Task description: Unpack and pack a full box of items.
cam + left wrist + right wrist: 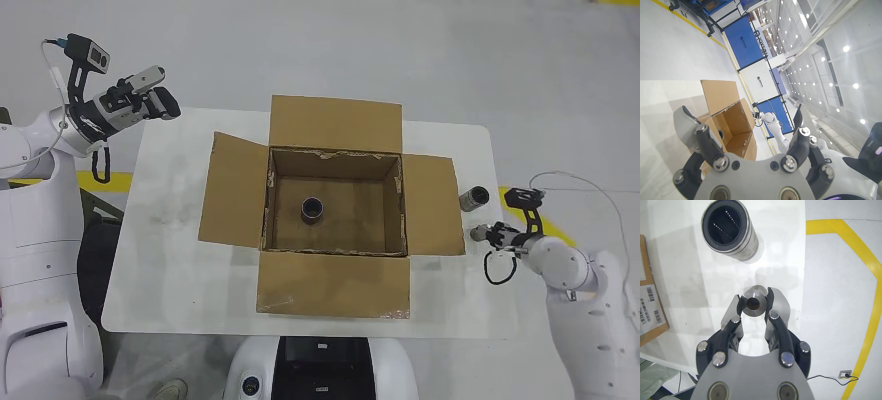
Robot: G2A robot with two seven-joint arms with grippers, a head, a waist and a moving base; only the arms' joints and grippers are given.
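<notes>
Right wrist view: right tool [754,300] clamps steel cylinder [755,291], bearing [730,232] beside on desk [781,247] | top view: box [335,285] holds 1 dark ring [314,209], left tool [160,92] spread | yellow floor line [829,226]

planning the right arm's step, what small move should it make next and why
Probably ease the right gripper down and open it: it is shut on a small metal sleeve low over the table beside the bearing, clear of the box, which holds one more item.

Overhead down onto box [335,125], left wrist shares it obliquely, right wrist near tabletop [781,228]
</notes>
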